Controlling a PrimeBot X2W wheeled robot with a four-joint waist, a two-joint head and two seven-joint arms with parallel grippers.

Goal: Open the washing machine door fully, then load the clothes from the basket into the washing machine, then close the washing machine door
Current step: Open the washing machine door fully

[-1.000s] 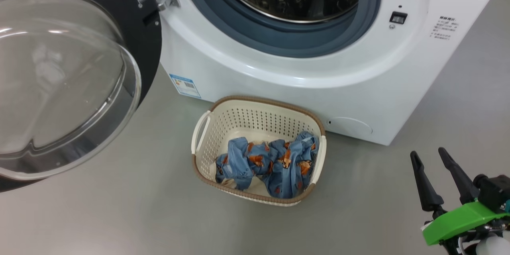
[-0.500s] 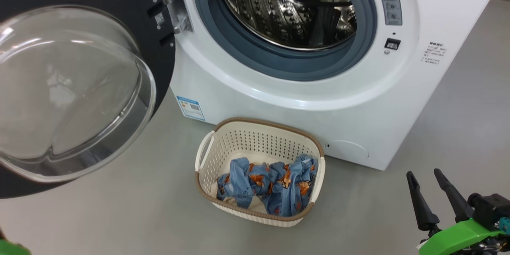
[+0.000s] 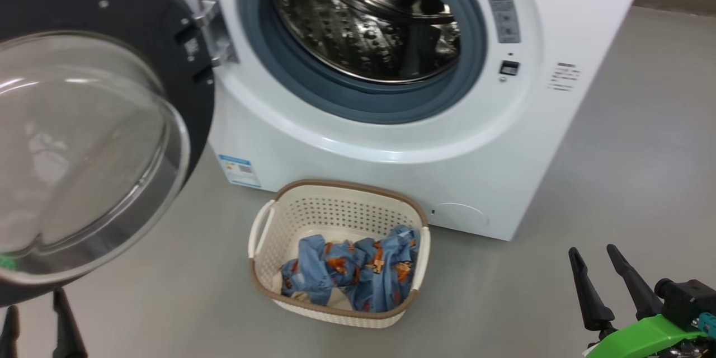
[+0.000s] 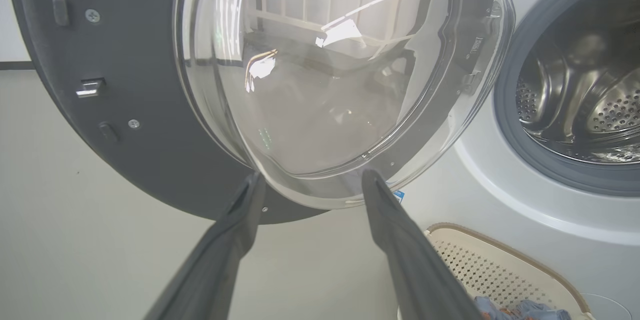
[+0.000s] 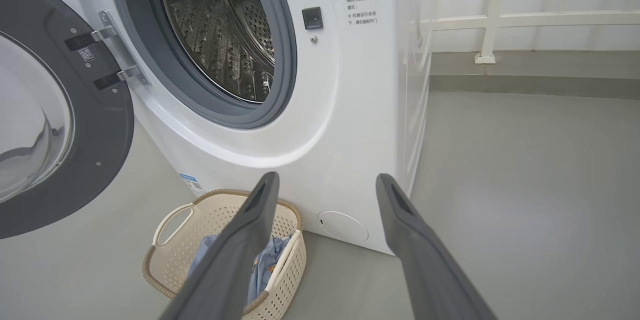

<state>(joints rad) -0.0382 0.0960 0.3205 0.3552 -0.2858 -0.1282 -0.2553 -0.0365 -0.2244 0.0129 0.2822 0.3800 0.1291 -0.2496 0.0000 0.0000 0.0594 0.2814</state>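
Note:
The washing machine (image 3: 503, 140) stands with its steel drum (image 3: 363, 22) exposed. The washing machine door (image 3: 112, 17) is swung out to the left, its glass bowl (image 3: 84, 151) facing me. On the floor in front sits the basket (image 3: 341, 183), and the clothes (image 3: 358, 274) lie bunched inside it. My left gripper (image 3: 33, 305) is open at the lower left, just under the door's lower edge (image 4: 300, 212); in the left wrist view the left gripper (image 4: 312, 177) holds nothing. My right gripper (image 3: 593, 250) is open and empty, right of the basket.
Grey floor (image 3: 615, 179) lies open to the right of the machine. In the right wrist view, a white railing (image 5: 500, 20) and low ledge run along the far side. A blue label (image 3: 239, 170) sits on the machine's lower front, beside the basket.
The head camera has shifted, moving the whole picture down and left. My left gripper's fingers have come into the head view at the lower left. The right gripper stays open.

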